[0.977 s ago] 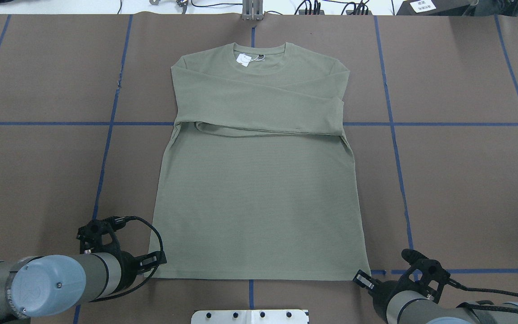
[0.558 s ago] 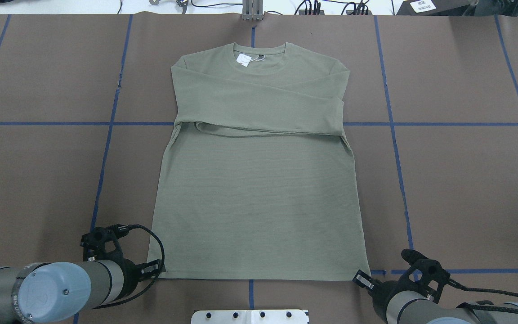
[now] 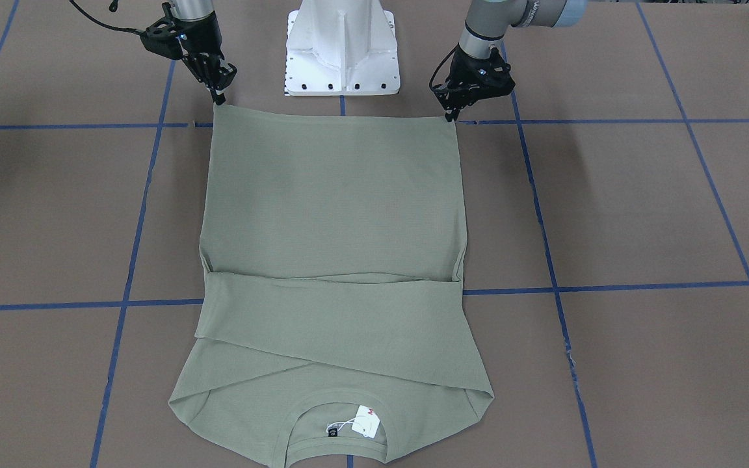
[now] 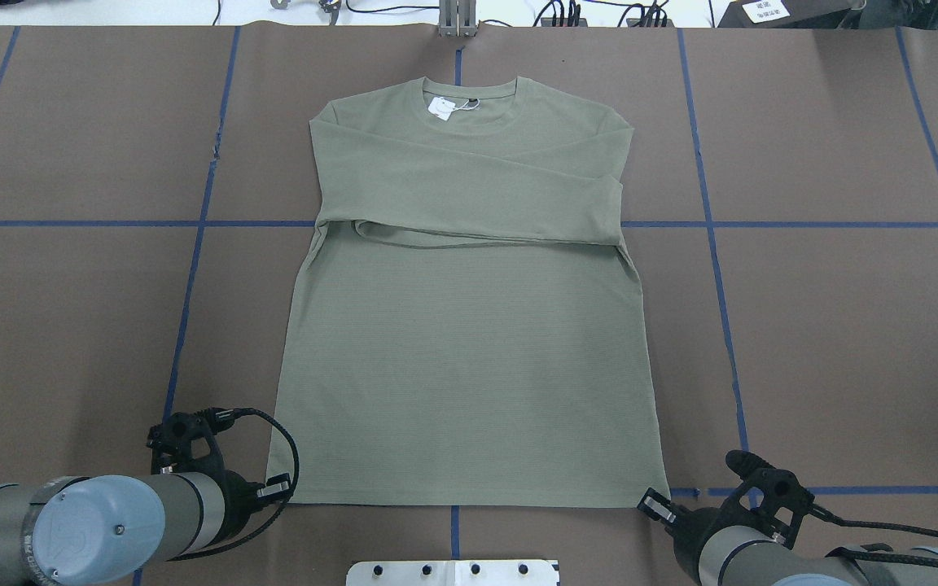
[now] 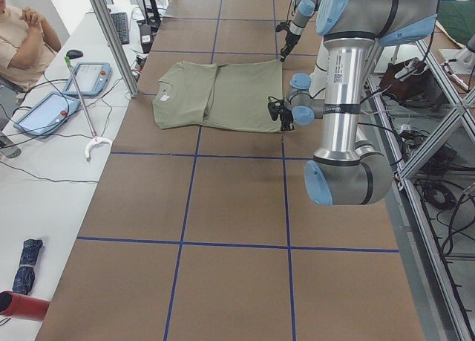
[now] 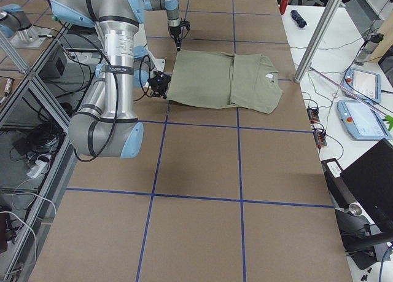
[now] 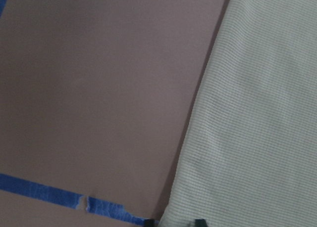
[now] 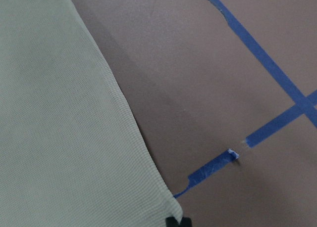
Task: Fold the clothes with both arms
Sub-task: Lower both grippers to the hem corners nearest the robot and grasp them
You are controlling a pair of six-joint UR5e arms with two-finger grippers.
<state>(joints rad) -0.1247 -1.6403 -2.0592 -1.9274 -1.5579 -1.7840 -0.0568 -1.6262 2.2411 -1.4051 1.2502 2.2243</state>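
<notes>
Though left claw [image 4: 280,487] has neared the shirt [image 4: 469,366] corner, whether it or right claw [image 4: 655,505] grips is unclear.

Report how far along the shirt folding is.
Done: both sleeves lie folded across the chest of the shirt. In hand: the left claw and right claw sit at the two corners of the hem; whether they have gripped the cloth is unclear. Left: the hem lies near the robot, so the body is not yet folded toward the collar.
</notes>
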